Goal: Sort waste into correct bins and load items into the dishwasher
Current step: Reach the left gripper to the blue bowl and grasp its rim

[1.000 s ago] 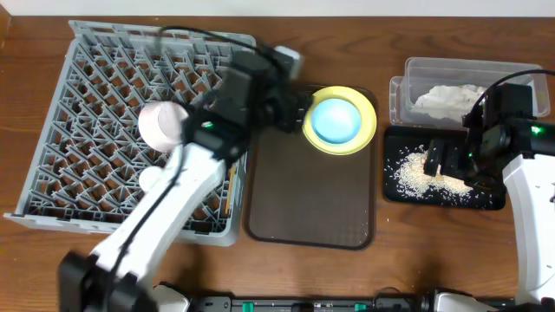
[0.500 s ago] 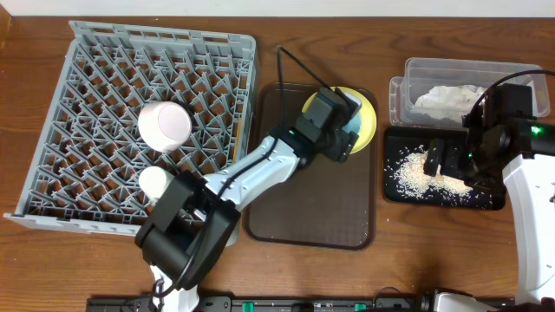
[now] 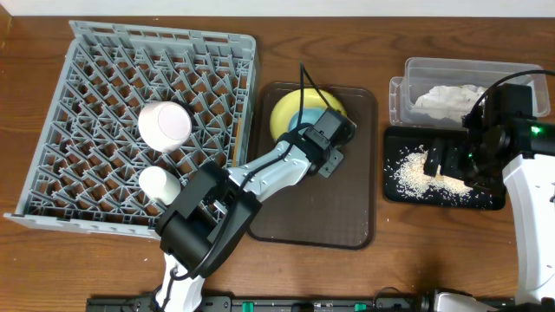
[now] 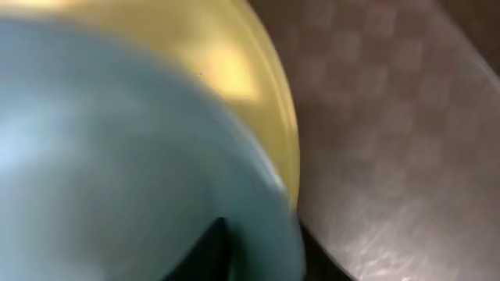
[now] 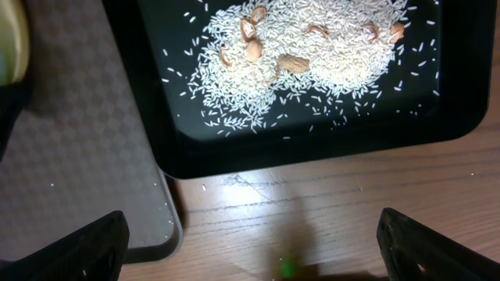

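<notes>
Overhead: the grey dish rack (image 3: 104,61) fills the left of the frame, with a white bowl (image 3: 165,125) near its middle. In the centre lies the brown tray (image 3: 347,208). On its upper part sits the yellow plate (image 3: 284,114) with the light-blue bowl (image 3: 301,122) on it, largely covered by the left gripper (image 3: 323,134). At upper right the clear tub (image 3: 434,68) holds the white napkin (image 3: 447,97). Just below it, the black tray (image 3: 486,198) carries the rice grains (image 3: 421,176), and the right gripper (image 3: 442,161) is above them.

Left wrist: blurred. The light-blue bowl fills the left of the frame over the yellow plate, with the brown tray at right. The left gripper is slightly open and closing; I cannot tell whether it grips anything.

Right wrist: the fingertips (image 5: 86,246) stand wide apart at the bottom corners above the wooden table (image 5: 312,226), with nothing between them. The black tray with rice grains and a few brown nut-like pieces (image 5: 293,62) lies across the top
</notes>
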Available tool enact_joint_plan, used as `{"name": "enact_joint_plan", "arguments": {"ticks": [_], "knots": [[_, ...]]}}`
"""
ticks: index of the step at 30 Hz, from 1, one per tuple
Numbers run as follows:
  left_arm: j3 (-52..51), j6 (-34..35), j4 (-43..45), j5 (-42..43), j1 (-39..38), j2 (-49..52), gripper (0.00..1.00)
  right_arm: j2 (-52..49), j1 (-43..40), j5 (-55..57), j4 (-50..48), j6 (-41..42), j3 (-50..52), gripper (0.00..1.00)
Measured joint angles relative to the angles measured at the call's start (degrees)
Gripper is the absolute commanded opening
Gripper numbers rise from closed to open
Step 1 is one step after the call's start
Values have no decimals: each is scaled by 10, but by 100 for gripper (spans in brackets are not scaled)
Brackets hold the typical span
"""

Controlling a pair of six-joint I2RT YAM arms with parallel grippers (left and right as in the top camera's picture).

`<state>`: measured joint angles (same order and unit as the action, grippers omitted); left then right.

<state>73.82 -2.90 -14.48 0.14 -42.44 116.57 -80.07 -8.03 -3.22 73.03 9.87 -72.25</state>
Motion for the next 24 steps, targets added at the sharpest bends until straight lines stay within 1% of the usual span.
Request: {"name": "enact_joint_plan", "arguments": {"ticks": [8,13,15,24], "knots": [[0,1,-80,-3,-1,-37,19,0,0,0,0,0,0,99],[0,1,-92,-3,-4,-82,19,0,0,0,0,0,0,99],[0,1,-102,-3,-5,-85,32,0,0,0,0,0,0,99],[-6,3,-111,-3,-5,-82,34,0,0,0,0,0,0,99]]}}
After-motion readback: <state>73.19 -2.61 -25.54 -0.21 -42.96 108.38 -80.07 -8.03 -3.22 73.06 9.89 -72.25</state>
